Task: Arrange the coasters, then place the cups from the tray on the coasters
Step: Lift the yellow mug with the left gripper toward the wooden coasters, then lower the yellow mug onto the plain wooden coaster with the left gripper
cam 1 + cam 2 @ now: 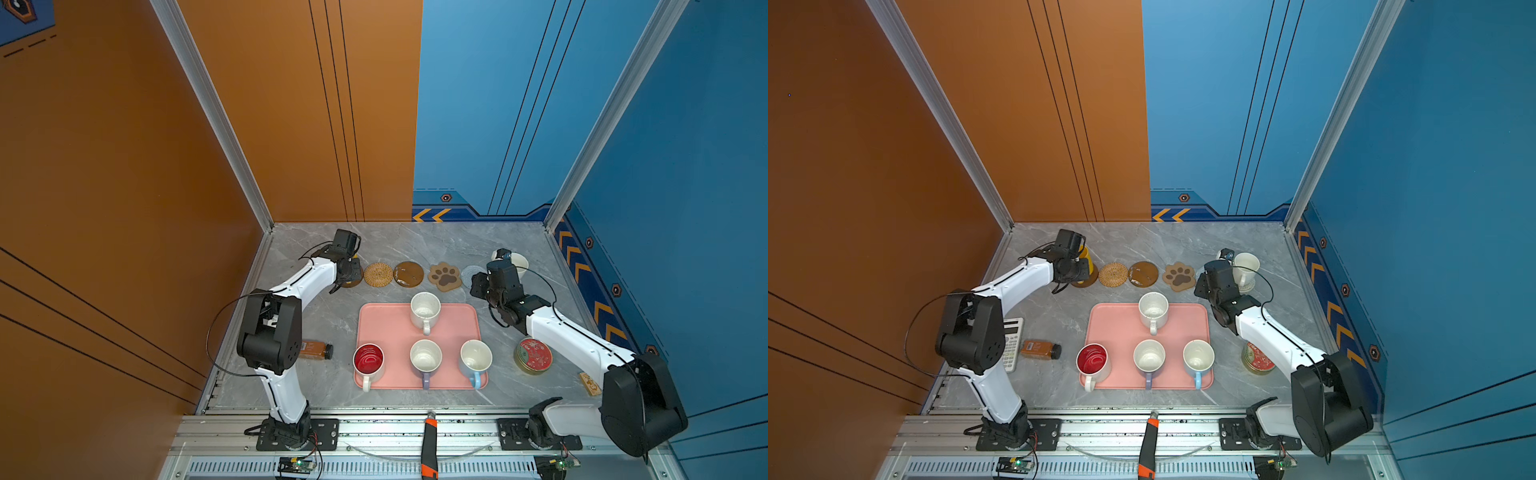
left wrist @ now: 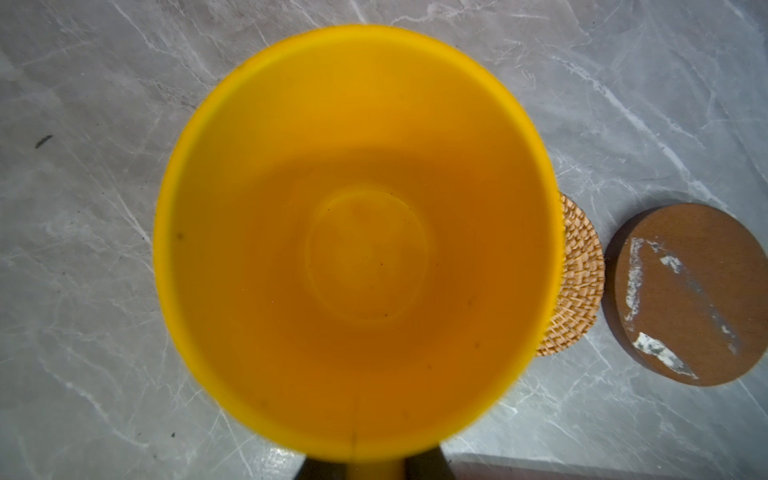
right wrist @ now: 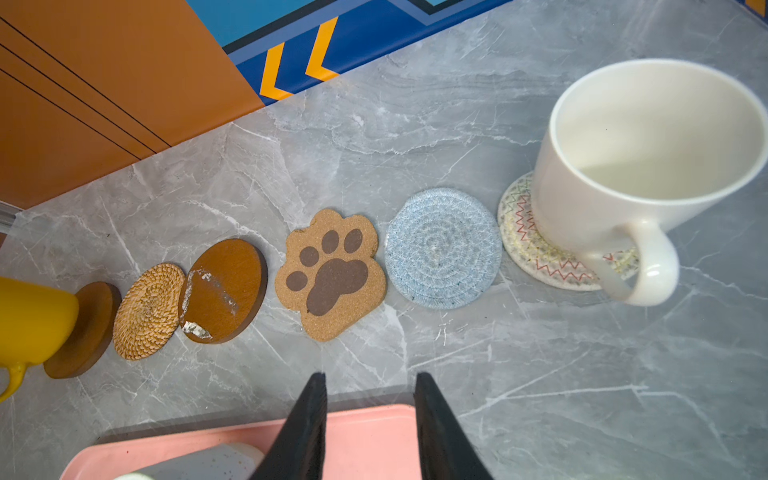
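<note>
left arm [image 1: 303,280], right arm [image 1: 569,332]: white shell links, smooth and rounded | joints [image 1: 270,332]: chunky matte black housings, small holes dotted on the side | cables [image 1: 207,336]: thin black loops along each arm | base plates [image 1: 324,432]: flat black, pale screw heads | right gripper [image 3: 370,378]: black fingers [image 3: 305,419] tapering to points

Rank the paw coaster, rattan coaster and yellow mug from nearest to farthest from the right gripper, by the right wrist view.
1. Paw coaster, just ahead of the right gripper.
2. Rattan coaster, farther along the row.
3. Yellow mug, at the row's far end.
</note>
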Robot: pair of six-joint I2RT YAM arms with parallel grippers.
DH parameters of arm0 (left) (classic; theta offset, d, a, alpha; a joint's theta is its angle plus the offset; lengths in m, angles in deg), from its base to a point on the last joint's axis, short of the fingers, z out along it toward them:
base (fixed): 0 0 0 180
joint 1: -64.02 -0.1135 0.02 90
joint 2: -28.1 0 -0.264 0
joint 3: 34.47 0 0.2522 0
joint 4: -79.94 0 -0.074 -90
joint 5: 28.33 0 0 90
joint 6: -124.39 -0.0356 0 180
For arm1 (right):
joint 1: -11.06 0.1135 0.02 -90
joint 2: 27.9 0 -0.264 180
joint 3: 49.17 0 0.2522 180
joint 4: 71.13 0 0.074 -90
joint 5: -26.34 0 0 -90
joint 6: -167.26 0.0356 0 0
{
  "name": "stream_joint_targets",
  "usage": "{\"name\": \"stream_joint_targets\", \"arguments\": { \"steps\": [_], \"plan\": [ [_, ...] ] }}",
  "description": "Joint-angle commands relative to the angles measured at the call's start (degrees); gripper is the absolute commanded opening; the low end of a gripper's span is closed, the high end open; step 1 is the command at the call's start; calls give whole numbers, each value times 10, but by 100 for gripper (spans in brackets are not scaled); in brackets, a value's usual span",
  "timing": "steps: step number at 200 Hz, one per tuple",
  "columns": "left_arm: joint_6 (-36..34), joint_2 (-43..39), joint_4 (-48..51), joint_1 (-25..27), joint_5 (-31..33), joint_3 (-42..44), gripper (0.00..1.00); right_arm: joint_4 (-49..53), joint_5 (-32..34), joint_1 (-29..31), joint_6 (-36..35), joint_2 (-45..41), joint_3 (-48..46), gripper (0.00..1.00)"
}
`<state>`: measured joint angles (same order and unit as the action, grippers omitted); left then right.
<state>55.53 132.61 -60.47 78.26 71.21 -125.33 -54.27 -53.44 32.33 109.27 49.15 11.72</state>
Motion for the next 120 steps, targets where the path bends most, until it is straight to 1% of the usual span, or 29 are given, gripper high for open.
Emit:
{"name": "stream_joint_targets", "arguments": {
  "steps": [1,38,120],
  "plan": [
    [-9,5,-33,-6,0,-28,0,19,-7,-4,1,8,21,34],
    [-12,10,-33,-6,11,-28,0,19,4,-4,7,7,20,33],
    [-9,23,-30,-7,11,-31,0,18,9,-4,10,8,20,33]
  ]
}}
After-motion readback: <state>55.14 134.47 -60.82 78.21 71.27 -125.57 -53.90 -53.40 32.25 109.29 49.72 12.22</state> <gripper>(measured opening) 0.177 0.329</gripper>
